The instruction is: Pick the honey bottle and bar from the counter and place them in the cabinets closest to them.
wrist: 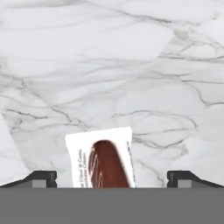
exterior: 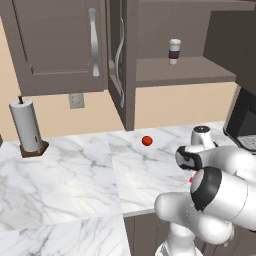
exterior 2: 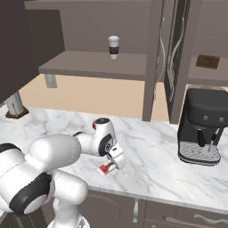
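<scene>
The bar (wrist: 105,162) lies flat on the white marble counter (wrist: 109,65), its white wrapper showing a brown part. My gripper (wrist: 112,179) hangs just above it, open, with the two fingertips (wrist: 41,178) wide apart on either side of the bar and not touching it. From the right base view, the gripper (exterior 2: 117,161) points down at the counter (exterior 2: 151,151) with the bar (exterior 2: 106,168) right beside it, near the front edge. Dark wall cabinets (exterior: 60,45) hang above, and one stands open with a cup on its shelf (exterior 2: 89,64). The honey bottle is out of view.
A white cup with a dark band (exterior 2: 114,46) stands on the open cabinet shelf. A small red ball (exterior: 146,141) sits mid-counter, and a paper towel holder (exterior: 27,127) stands at the far left. A black coffee machine (exterior 2: 200,129) is on the right.
</scene>
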